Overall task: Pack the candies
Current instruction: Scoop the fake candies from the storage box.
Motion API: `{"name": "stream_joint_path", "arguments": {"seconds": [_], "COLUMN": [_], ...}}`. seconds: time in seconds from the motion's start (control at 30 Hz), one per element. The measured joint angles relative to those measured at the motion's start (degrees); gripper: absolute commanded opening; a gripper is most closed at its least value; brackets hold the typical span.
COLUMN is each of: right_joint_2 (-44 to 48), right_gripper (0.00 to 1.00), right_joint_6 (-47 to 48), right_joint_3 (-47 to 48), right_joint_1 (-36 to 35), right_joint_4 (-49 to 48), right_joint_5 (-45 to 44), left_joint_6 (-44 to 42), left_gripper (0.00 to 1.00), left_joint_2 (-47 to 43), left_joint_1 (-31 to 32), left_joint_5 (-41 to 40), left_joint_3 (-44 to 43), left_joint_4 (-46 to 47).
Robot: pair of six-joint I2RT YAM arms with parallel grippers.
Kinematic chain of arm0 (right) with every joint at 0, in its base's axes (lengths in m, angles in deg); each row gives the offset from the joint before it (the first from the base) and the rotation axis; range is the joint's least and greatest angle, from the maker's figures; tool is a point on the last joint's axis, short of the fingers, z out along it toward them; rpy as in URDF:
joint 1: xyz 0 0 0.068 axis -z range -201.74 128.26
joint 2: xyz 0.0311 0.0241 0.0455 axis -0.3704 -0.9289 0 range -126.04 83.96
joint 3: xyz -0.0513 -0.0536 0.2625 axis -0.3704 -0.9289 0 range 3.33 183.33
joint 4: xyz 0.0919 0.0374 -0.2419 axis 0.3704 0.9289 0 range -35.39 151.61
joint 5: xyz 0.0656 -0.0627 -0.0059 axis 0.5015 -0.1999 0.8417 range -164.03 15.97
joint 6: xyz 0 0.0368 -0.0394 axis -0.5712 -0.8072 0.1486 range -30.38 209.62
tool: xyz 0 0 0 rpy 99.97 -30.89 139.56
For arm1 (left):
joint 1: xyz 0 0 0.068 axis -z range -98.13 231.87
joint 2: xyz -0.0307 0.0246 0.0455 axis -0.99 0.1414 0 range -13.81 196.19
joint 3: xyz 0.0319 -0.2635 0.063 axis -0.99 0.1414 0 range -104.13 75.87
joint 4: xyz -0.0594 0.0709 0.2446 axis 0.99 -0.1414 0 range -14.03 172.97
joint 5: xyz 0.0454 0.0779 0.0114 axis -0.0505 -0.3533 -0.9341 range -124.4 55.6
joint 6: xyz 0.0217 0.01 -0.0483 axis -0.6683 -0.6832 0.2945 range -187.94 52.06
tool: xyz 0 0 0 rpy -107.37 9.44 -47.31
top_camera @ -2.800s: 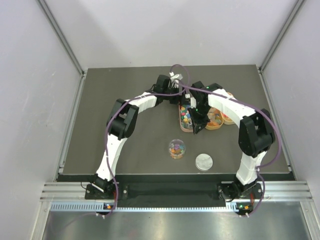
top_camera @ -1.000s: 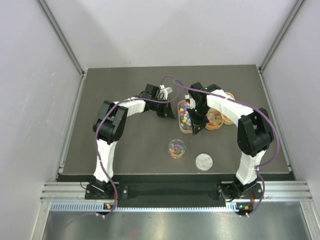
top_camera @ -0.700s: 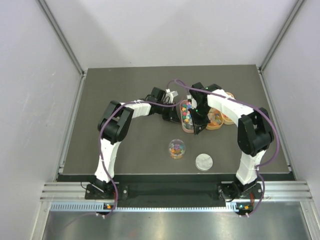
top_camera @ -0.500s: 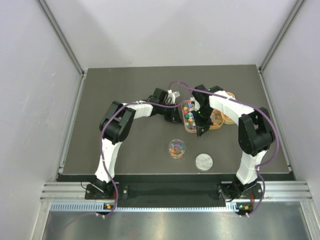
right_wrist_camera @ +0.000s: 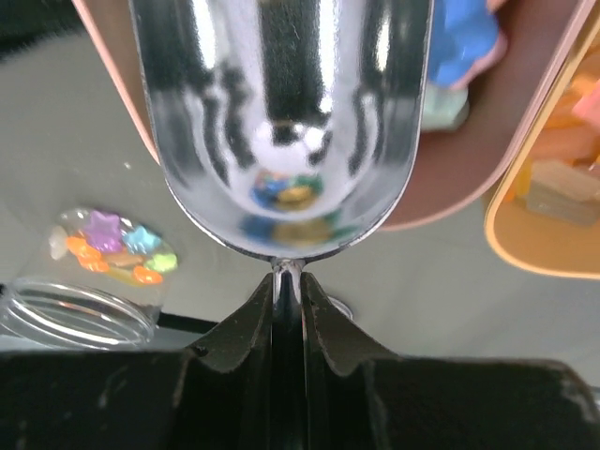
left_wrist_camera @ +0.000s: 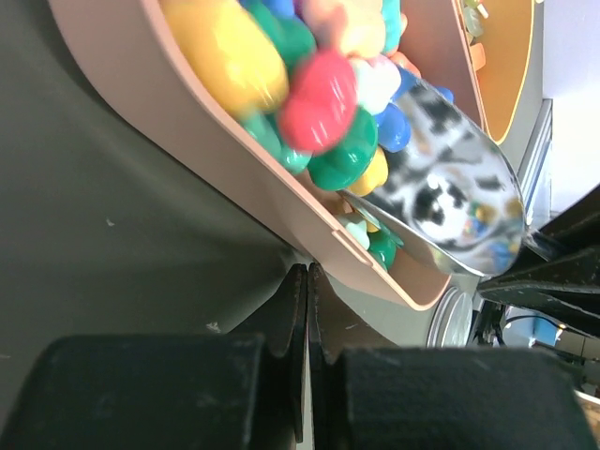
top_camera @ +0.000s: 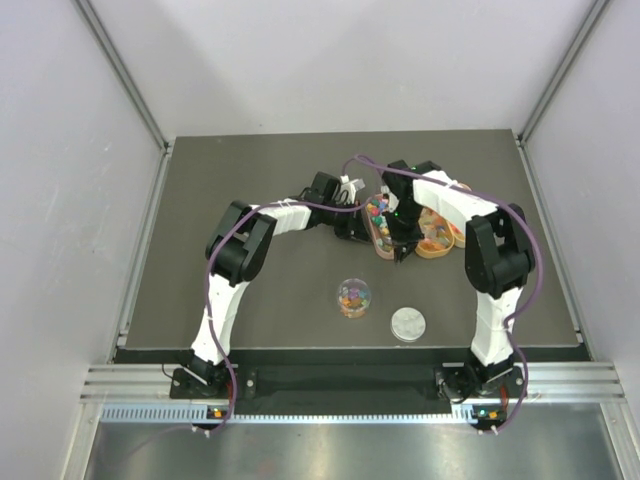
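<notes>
Multicoloured candies (left_wrist_camera: 309, 94) fill a pinkish oval tray (top_camera: 384, 247) at mid table. My left gripper (left_wrist_camera: 307, 274) is shut with nothing in it, its tips against the tray's outer left wall (left_wrist_camera: 187, 159); in the top view the left gripper (top_camera: 354, 226) lies just left of the tray. My right gripper (right_wrist_camera: 288, 281) is shut on the thin handle of a shiny metal scoop (right_wrist_camera: 281, 122), whose bowl dips into the tray's near end among the candies (right_wrist_camera: 464, 42). No candy shows in the scoop (left_wrist_camera: 450, 206). The right gripper (top_camera: 400, 247) sits at the tray's near end.
A small clear jar (top_camera: 353, 297) holding some candies (right_wrist_camera: 112, 248) stands nearer the arms, its silver lid (top_camera: 407, 323) flat to its right. Two more orange trays (top_camera: 436, 246) with pale and orange pieces lie right of the first, the nearest tray (right_wrist_camera: 553, 253) close by.
My left gripper has slid right, up against the tray's side. The tray has turned and shifted a little. My right arm has swung left with the scoop, staying at the tray's near end.
</notes>
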State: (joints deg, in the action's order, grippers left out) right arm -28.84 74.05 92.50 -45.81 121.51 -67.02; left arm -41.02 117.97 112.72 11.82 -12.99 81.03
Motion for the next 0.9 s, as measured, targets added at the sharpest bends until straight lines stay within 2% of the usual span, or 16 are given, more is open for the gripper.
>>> {"name": "stream_joint_path", "arguments": {"seconds": [0.23,0.9], "right_joint_2": [-1.8,-4.5], "right_gripper": [0.00,0.00], "right_joint_6": [0.1,0.1], "right_joint_3": [4.7,1.6], "right_joint_1": [-0.2,0.1], "right_joint_4": [-0.5,-3.8], "right_joint_5": [-1.0,0.5], "left_joint_6": [0.0,-0.3], "left_gripper": [0.00,0.00], "left_joint_2": [0.0,0.0], "left_joint_1": [0.0,-0.6], "left_joint_5": [0.0,0.2], "left_joint_3": [-0.1,0.6], "left_joint_4": [0.0,0.2]}}
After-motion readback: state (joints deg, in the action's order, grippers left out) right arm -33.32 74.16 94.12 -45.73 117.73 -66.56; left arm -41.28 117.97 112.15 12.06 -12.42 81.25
